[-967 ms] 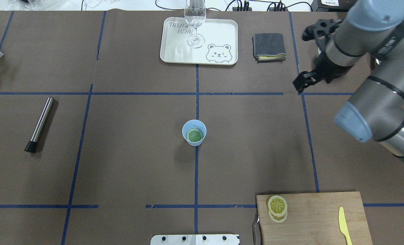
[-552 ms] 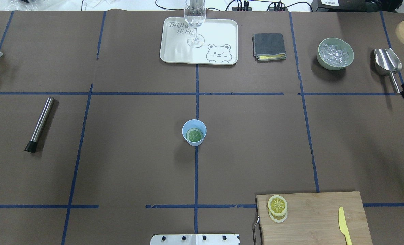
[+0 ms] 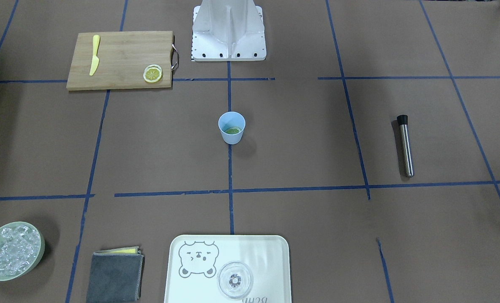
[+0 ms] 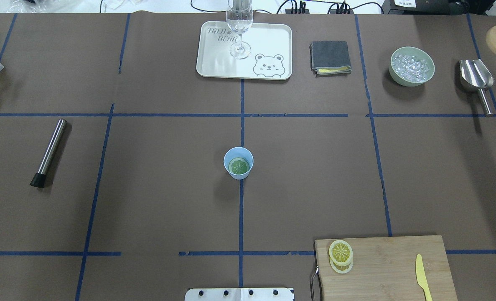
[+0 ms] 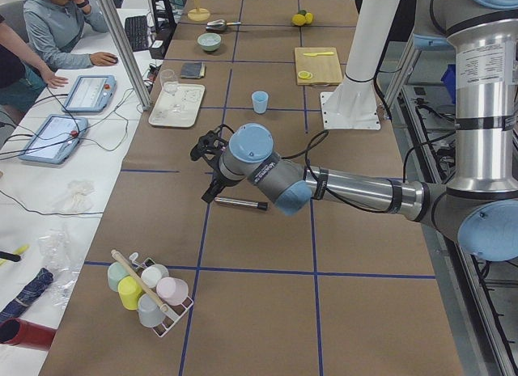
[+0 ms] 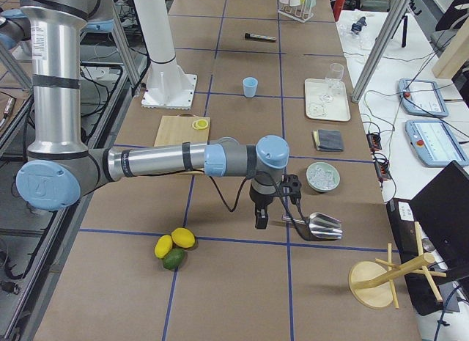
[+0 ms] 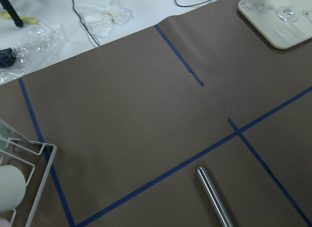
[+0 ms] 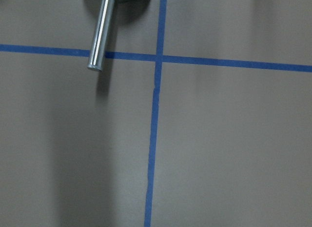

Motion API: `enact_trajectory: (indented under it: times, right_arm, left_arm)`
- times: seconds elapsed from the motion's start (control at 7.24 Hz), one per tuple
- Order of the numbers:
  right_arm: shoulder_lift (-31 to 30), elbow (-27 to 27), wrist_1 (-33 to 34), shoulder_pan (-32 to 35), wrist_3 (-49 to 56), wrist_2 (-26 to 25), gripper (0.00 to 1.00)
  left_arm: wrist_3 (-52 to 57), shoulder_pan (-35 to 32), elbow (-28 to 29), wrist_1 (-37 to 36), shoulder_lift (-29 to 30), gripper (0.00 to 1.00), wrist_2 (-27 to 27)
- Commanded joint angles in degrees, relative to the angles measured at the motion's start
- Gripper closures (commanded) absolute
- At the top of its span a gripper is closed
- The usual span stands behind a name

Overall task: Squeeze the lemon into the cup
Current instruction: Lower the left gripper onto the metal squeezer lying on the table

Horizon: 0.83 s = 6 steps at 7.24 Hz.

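The light blue cup [image 4: 238, 163] [image 3: 231, 127] stands at the table's middle with a green round slice lying in its bottom. Two lemon slices [image 4: 340, 253] [image 3: 153, 74] lie stacked on the near corner of the wooden cutting board [image 4: 390, 267]. Neither gripper shows in the overhead or front views. Only the side views show them. My left gripper [image 5: 207, 167] hovers well to the left of the steel rod far from the cup. My right gripper [image 6: 261, 218] hangs beside the metal scoop [image 6: 322, 225]. Both are open.
A pale yellow knife [image 4: 422, 276] lies on the board. A steel rod [image 4: 49, 152], a tray [image 4: 268, 37] with a glass [image 4: 240, 25], a folded cloth [image 4: 330, 57], an ice bowl [image 4: 412, 66] and the scoop [image 4: 476, 79] sit around the table. People sit at the far side [image 5: 57, 28].
The right arm, which reached over the ice bowl a second ago, has swung off the right edge of the overhead view. Cup and lemon slices have not moved.
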<state>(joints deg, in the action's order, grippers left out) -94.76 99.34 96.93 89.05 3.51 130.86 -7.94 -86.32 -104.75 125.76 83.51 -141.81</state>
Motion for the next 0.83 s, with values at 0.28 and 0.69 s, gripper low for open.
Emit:
enact_trajectory:
  times: [0.28, 0.69]
  right_arm:
    - [-1.04, -0.90, -0.16, 2.00, 3.08, 0.10, 0.00]
    - [-1.83, -0.81, -0.16, 2.00, 3.44, 0.10, 0.00]
  left_arm:
    - [-17.33, 11.32, 3.66, 0.71, 1.82, 0.21, 11.63]
    - [-26.50, 20.29, 8.56, 1.59, 6.65, 0.34, 19.27]
